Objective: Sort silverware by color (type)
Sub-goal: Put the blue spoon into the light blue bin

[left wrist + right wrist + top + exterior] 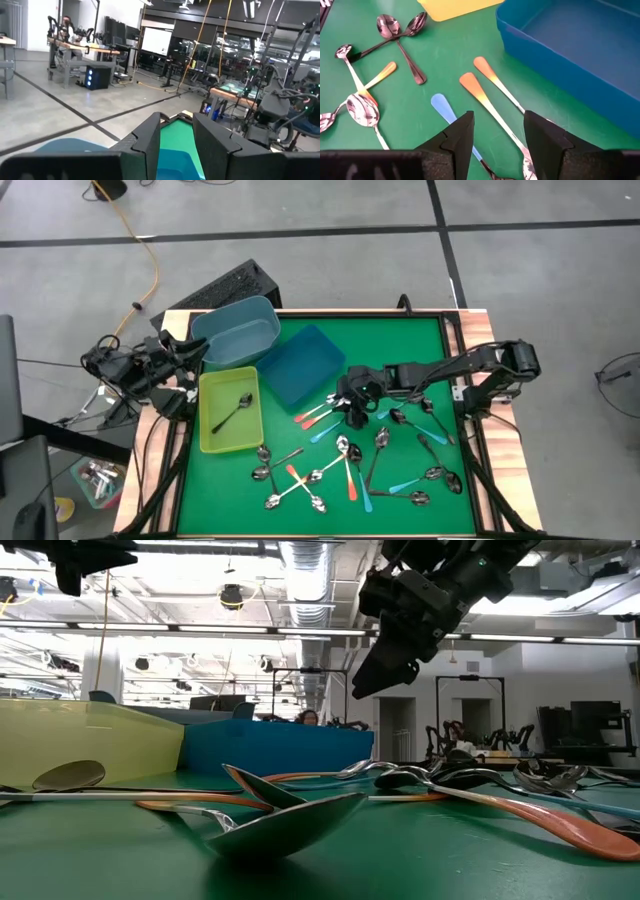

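Plainly, the right gripper (494, 135) hovers with fingers apart just above two orange-handled spoons (492, 107) lying side by side on the green mat (400, 345) near the dark blue bin (300, 365). They look light, stiff and slippery, lying flat, so a pinch across the slim handle seems best. Farther off, the left gripper (176, 145) waits over the light blue bin (240, 335), fingers apart.

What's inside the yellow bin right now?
One dark-handled spoon lies in the yellow bin, nothing else visible. Both blue bins look empty.
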You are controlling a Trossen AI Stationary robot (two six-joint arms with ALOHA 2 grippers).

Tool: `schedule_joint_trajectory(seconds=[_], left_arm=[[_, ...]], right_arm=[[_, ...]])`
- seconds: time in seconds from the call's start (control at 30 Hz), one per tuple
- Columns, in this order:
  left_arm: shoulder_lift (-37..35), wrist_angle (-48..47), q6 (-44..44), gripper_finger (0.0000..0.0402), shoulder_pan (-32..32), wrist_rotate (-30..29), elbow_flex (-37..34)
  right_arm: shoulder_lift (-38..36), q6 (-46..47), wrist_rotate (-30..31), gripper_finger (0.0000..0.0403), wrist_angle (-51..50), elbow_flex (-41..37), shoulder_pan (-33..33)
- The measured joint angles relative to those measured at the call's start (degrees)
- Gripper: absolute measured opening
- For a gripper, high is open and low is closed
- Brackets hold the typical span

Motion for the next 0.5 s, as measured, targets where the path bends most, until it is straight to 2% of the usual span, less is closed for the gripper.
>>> schedule_joint_trajectory(seconds=[0.5], left_arm=[[0.0,-0.9,-1.2,0.0101,0.0,-0.5,0.0]], right_arm=[[0.0,0.0,-0.1,0.0182,1.3,0.0,0.0]])
